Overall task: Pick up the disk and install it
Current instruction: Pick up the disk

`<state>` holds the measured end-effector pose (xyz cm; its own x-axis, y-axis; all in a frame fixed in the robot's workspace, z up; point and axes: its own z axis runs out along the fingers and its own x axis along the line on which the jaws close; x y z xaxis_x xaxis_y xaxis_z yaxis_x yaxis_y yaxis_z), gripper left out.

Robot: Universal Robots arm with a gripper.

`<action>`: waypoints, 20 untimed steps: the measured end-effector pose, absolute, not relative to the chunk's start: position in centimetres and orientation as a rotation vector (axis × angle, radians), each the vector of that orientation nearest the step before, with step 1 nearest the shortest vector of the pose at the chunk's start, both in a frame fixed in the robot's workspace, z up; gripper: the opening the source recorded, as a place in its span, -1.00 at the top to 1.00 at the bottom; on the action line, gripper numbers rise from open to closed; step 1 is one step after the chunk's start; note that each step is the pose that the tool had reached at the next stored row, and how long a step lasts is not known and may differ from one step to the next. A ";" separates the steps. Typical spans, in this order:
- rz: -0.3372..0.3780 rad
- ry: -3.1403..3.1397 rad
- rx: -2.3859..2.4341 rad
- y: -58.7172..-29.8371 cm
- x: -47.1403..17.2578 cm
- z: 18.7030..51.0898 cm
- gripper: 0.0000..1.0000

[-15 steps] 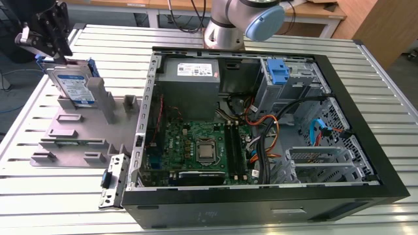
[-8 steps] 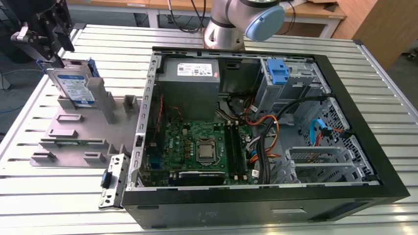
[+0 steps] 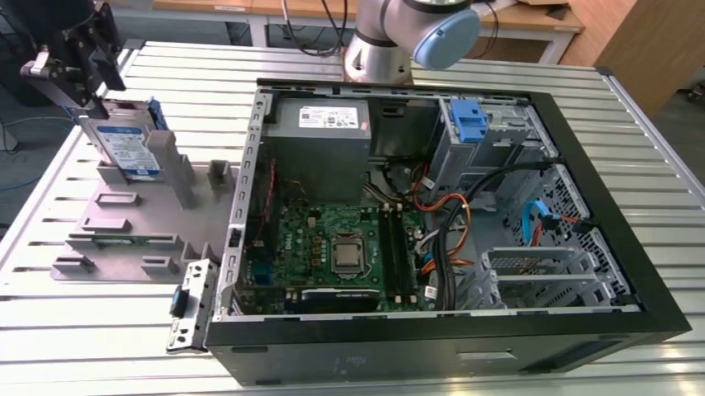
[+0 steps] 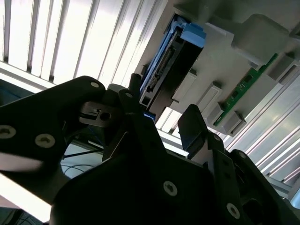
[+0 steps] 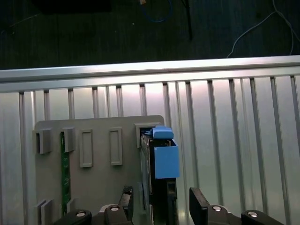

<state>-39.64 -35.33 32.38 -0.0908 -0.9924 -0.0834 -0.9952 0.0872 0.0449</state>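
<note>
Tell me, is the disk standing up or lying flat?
Standing up: the blue-railed metal disk stands on edge in the grey plastic holder.

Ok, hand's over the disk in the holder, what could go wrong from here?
The disk stands upright in a slot of the grey holder; a skewed grip by the hand could jam it.
Orange and black cables lie loose inside the open case; the disk might snag on them.

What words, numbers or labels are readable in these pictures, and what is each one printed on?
No text here can be read.
Disk: white-and-blue label, print too small to read.
Power supply box: white label, print too small to read.
Motherboard: any markings are too small to read.
Both wrist views: no lettering to be seen.
</note>
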 end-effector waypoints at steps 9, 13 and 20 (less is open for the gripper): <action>0.138 2.274 -2.117 -35.3 -39.8 30.7 -0.18; 0.139 2.263 -2.129 -35.2 -39.8 30.3 -0.18; 0.138 2.259 -2.134 -34.7 -39.8 30.2 -0.18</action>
<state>-39.81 -34.68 30.24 -0.0583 -0.9948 -0.0836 -0.9976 0.0549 0.0433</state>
